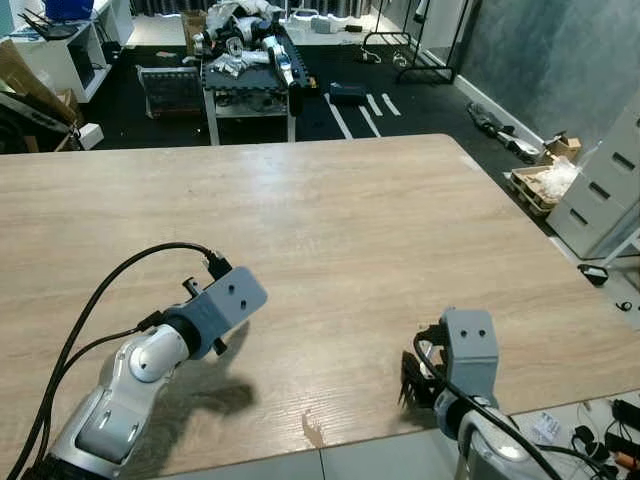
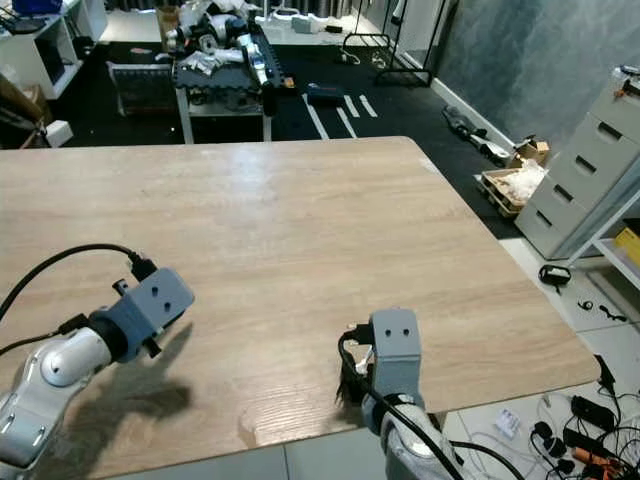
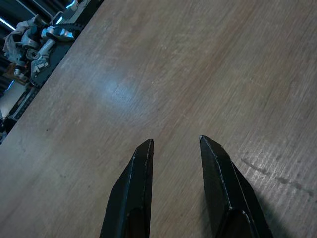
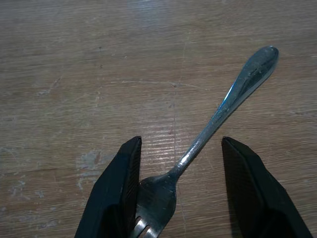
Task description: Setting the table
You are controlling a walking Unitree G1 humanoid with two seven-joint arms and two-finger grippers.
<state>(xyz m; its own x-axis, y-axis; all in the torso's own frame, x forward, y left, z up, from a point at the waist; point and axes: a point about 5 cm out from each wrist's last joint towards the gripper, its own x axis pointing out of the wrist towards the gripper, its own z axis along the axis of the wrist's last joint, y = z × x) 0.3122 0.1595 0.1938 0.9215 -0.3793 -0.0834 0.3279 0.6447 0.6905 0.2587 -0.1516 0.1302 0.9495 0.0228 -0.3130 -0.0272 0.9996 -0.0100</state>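
While left gripper (image 3: 176, 148) hovers slightly parted, right gripper (image 4: 181, 148) spread wide w/ fork (image 4: 218, 116) between fingers

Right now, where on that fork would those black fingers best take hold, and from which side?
Probably the neck of the fork, from above. It lies flat on the table, and the open right gripper has a finger on each side of its thin, narrow neck.

Both eye views look down from the head, over the near edge of the table (image 1: 380, 220), sharing its far edge. Each wrist view looks very close along its fingers, maybe low over the wood.
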